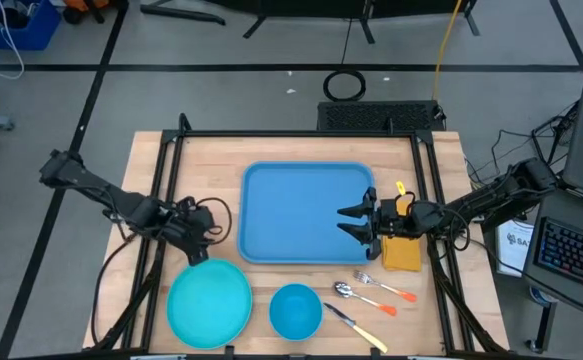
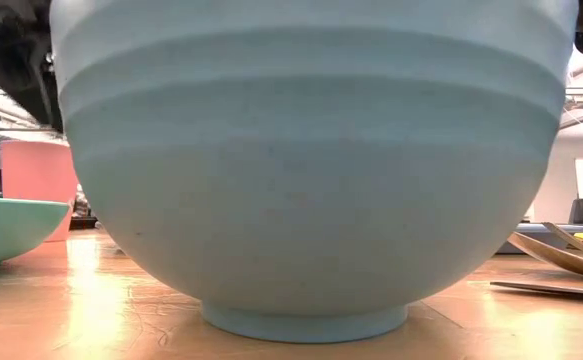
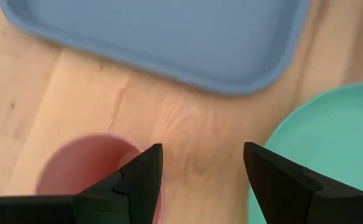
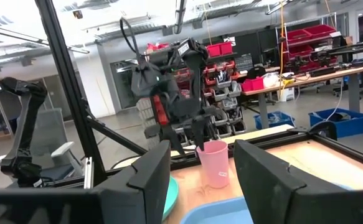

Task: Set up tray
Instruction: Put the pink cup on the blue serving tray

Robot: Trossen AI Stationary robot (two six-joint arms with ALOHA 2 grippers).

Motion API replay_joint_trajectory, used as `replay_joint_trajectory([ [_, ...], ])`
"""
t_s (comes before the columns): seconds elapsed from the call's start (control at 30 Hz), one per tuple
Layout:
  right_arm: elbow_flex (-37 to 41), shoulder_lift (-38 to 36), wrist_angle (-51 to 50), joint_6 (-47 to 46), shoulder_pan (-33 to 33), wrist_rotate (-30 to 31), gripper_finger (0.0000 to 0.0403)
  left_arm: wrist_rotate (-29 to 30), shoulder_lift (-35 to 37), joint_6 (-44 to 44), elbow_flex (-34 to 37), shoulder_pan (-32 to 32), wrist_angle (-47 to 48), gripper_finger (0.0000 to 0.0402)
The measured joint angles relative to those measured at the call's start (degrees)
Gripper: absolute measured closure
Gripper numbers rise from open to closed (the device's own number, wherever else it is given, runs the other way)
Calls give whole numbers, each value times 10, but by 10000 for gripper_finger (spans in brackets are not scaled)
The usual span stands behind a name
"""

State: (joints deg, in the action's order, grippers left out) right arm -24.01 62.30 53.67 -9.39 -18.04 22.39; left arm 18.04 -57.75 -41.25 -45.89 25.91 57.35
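The tray (image 1: 306, 212) is seen lying flat at the middle of the worktop (image 1: 441, 160), empty, with its long sides running from nine to three o'clock. The right hand (image 1: 356, 222) is held just above the tray's three o'clock edge, its fingers part open with nothing between them, pointing toward nine o'clock. A yellow cloth (image 1: 402, 252) is found under that arm, just off the tray at three o'clock. The left hand (image 1: 193, 240) is placed off the tray's seven o'clock corner, over a pink cup (image 3: 84, 165); its fingers (image 3: 141, 180) are part open and nothing is gripped. A turquoise plate (image 1: 209, 300) is set at seven o'clock from the tray, and a blue bowl (image 1: 295, 310) at six o'clock, both apart from it. A fork (image 1: 386, 288), a spoon (image 1: 363, 297) and a knife (image 1: 355, 327) are laid at five o'clock from the tray. In the low view most of the picture is filled by the bowl's wall, with the cup behind it
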Motion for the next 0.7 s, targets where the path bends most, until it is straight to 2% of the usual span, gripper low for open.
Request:
replay_joint_trajectory([
  [0.2, 0, 0, -2, 0, 0, 0, 236, 29, 1, -37, -38, 1, 77, 172],
  [0.33, 0, 0, -4, -3, 0, 0, 236, 17, -14, -65, -37, 0, 122, 172],
  [0.5, 0, 0, -5, -4, 0, 0, 236, -2, -45, -78, -21, 2, 123, 172],
  [0.7, 0, 0, -5, -4, 0, 0, 236, 3, -73, -75, 3, -3, 126, 172],
])
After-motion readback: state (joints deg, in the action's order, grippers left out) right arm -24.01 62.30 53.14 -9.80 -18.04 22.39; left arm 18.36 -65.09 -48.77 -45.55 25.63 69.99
